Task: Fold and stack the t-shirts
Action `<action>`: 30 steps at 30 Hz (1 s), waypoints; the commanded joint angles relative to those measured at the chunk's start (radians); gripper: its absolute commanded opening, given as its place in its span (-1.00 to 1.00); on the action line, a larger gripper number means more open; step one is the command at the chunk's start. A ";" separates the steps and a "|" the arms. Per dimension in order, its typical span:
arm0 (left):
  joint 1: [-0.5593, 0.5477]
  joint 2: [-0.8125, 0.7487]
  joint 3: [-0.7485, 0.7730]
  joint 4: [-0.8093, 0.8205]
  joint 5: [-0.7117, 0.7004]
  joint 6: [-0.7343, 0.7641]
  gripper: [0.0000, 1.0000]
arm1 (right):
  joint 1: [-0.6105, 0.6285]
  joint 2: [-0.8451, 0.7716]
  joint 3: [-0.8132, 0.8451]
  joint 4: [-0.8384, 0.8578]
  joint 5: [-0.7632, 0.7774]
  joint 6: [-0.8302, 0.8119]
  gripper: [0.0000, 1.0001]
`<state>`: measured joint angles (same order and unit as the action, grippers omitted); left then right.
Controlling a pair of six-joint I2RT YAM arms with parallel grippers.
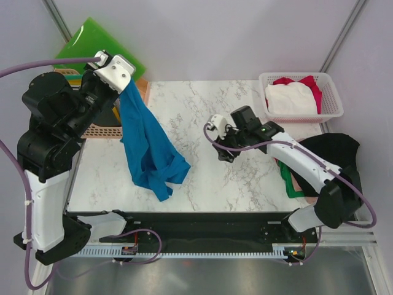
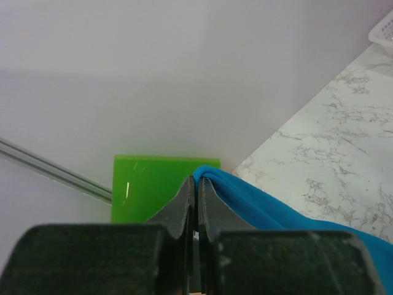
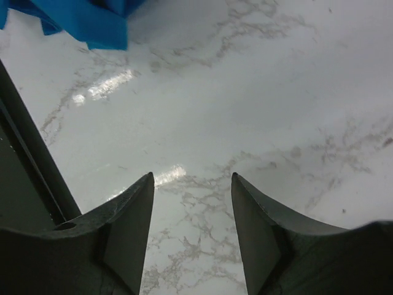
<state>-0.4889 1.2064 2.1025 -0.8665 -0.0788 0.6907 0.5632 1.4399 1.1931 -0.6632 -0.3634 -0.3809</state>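
Note:
My left gripper [image 1: 127,82] is raised at the table's far left and is shut on an edge of the bright blue t-shirt [image 1: 146,147]. The shirt hangs down from it, its lower part crumpled on the marble. In the left wrist view the cloth [image 2: 270,206] is pinched between the closed fingers [image 2: 198,184]. My right gripper [image 1: 220,153] is open and empty, low over bare marble at mid-table, right of the shirt. In the right wrist view [image 3: 191,178] a blue corner [image 3: 92,21] shows at top left. White and red shirts [image 1: 293,97] lie in the basket. Black, green and pink cloth [image 1: 307,178] lies at the right edge.
A white lattice basket [image 1: 331,114] stands at the back right. Green plastic folders [image 1: 92,43] lean at the back left, also in the left wrist view [image 2: 147,184], with a tan crate [image 1: 101,130] below them. The marble table [image 1: 233,178] ends at a black rail in front.

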 commanded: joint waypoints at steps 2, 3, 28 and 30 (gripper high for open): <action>0.003 0.002 0.002 0.054 -0.033 0.032 -0.96 | 0.140 0.131 0.163 -0.029 -0.017 -0.024 0.15; 0.004 0.002 -0.002 0.054 -0.041 0.035 -0.96 | 0.159 0.154 0.196 -0.012 -0.016 -0.021 0.05; 0.047 -0.011 -0.052 0.055 -0.038 0.041 -0.96 | 0.420 0.663 0.918 0.020 0.147 -0.016 0.09; 0.052 -0.016 -0.053 0.055 -0.035 0.040 -0.96 | 0.412 0.668 0.925 0.028 0.150 -0.009 0.15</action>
<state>-0.4458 1.2144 2.0472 -0.8654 -0.1043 0.6983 0.9848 2.1403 2.0754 -0.6636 -0.2714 -0.3820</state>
